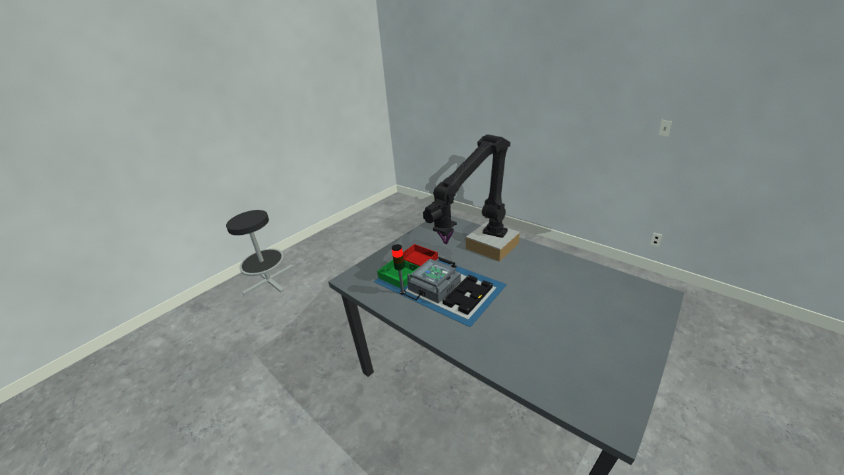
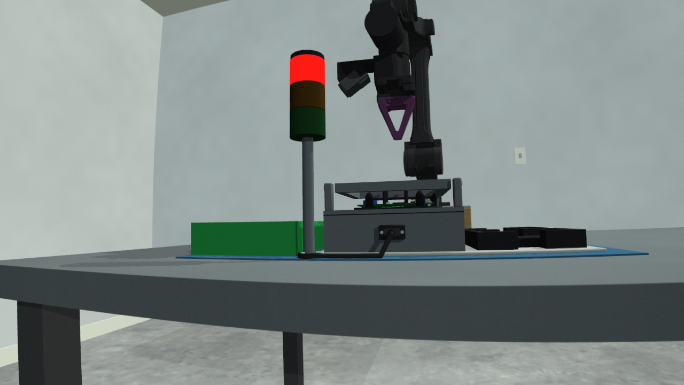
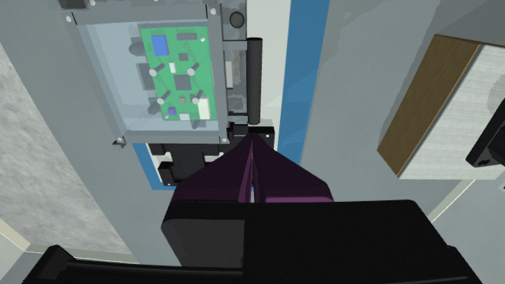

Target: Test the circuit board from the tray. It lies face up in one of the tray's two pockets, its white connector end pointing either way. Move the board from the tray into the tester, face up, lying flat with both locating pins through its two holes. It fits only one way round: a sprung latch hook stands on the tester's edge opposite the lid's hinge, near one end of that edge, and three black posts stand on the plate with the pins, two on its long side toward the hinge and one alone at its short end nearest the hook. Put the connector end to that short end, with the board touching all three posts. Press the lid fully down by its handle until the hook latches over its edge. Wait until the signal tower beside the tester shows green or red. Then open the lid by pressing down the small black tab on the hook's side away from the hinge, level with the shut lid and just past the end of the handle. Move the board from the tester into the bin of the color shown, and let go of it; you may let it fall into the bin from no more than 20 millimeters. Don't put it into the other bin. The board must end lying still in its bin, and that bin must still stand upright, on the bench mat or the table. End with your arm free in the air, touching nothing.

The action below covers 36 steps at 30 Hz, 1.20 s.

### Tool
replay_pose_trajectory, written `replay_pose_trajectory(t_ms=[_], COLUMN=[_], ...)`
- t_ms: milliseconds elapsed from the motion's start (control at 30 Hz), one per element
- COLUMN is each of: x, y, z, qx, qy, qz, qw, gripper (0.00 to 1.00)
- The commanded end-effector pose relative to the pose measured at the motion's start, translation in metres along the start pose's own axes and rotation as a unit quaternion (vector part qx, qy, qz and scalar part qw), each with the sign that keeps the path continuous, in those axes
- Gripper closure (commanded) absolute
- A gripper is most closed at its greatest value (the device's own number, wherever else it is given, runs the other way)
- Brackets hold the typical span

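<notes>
The green circuit board (image 3: 179, 72) lies face up in the grey tester (image 1: 433, 280) under the clear lid (image 2: 393, 187), which is down over it. The lid's black handle (image 3: 254, 79) runs along the edge nearest me. My gripper (image 3: 252, 140) (image 2: 396, 136) is shut and empty, its purple fingertips together. It hangs in the air well above the tester, over the small black part at the end of the handle (image 3: 260, 130). The signal tower (image 2: 307, 71) shows red at the top.
The red bin (image 1: 420, 254) and the green bin (image 1: 392, 271) stand beside the tester on the blue mat. The black tray (image 1: 469, 292) lies on the tester's other side. My arm's base stands on a wooden block (image 1: 492, 243).
</notes>
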<state>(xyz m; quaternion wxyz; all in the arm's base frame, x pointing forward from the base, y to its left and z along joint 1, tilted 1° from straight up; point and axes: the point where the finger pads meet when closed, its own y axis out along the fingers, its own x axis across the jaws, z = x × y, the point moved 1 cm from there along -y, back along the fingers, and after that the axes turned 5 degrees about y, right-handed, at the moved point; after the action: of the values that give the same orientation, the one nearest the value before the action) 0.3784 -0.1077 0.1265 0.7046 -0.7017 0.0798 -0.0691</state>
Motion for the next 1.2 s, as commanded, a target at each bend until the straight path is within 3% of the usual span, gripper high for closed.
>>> replay_pose_trajectory(t_ms=[0, 467, 500, 633, 1033, 1167], x=[0.016, 0.024, 0.012, 0.024, 0.021, 0.009], y=[-0.024, -0.023, -0.01, -0.021, -0.015, 0.006], z=[0.001, 0.035, 0.039, 0.054, 0.06, 0.059], qx=[-0.002, 0.0, -0.001, 0.0, 0.001, -0.001], qy=[-0.005, -0.001, -0.001, -0.001, 0.003, 0.003], qz=[-0.029, -0.028, -0.01, -0.024, -0.019, -0.006], qw=[1.0, 1.0, 1.0, 1.0, 1.0, 1.0], gripper=[1.0, 1.0, 1.0, 1.0, 1.0, 1.0])
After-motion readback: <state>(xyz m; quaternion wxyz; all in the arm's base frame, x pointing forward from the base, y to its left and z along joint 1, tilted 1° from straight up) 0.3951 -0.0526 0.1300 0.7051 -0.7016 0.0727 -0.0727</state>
